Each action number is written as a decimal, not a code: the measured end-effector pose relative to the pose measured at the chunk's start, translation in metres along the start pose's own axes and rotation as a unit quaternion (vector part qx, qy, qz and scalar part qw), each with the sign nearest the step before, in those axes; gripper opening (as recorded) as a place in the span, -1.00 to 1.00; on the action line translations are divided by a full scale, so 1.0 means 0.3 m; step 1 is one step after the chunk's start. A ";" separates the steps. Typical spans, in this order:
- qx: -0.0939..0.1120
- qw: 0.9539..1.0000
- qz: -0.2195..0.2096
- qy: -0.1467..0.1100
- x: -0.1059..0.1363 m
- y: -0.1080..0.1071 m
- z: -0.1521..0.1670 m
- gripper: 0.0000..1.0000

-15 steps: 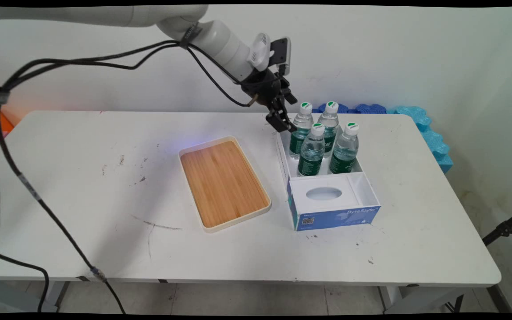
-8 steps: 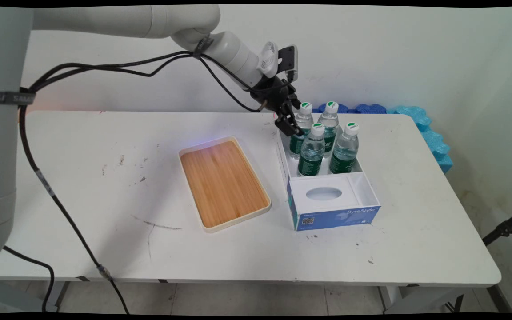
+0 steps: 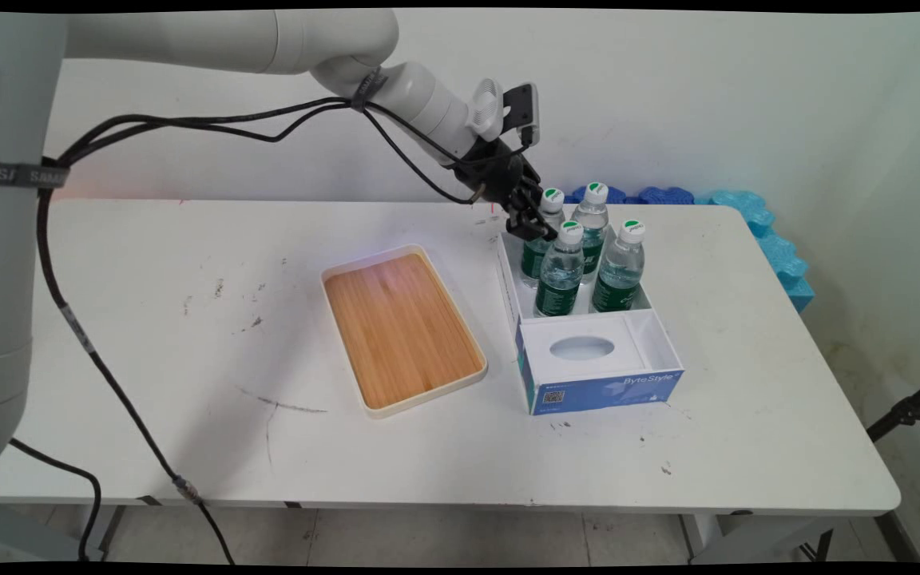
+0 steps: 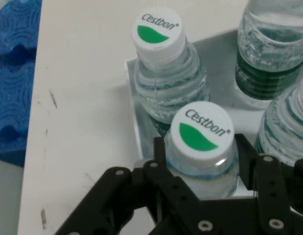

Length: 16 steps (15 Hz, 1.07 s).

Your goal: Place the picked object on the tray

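Four clear water bottles with green labels and white caps stand in the far half of a white and blue box (image 3: 652,331). My black gripper (image 3: 536,228) reaches down from the upper left to the back-left bottle (image 3: 549,209). In the hand view the gripper (image 4: 200,152) is open, with one finger on each side of this bottle (image 4: 202,129), just below its cap and close to its sides. The back-right bottle (image 4: 158,34) stands just to the right of it. The two front bottles (image 3: 562,267) (image 3: 620,267) stand on the near side.
A wooden tray (image 3: 400,327) with a white rim lies left of the box on the white table (image 3: 188,359). The box's near half has a white insert with an oval hole (image 3: 581,347). Blue foam pieces (image 3: 755,216) line the table's far right edge.
The gripper has moved right and slightly down from beside the box's far left corner until its fingers stand around the back-left bottle. The bottles, box and tray have not moved.
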 end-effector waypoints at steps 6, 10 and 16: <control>-0.002 1.000 0.003 -0.006 -0.009 0.017 -0.068 -1.00; 0.007 1.000 -0.007 -0.001 0.012 0.023 -0.140 -1.00; 0.028 0.999 -0.037 0.020 0.077 0.027 -0.284 -1.00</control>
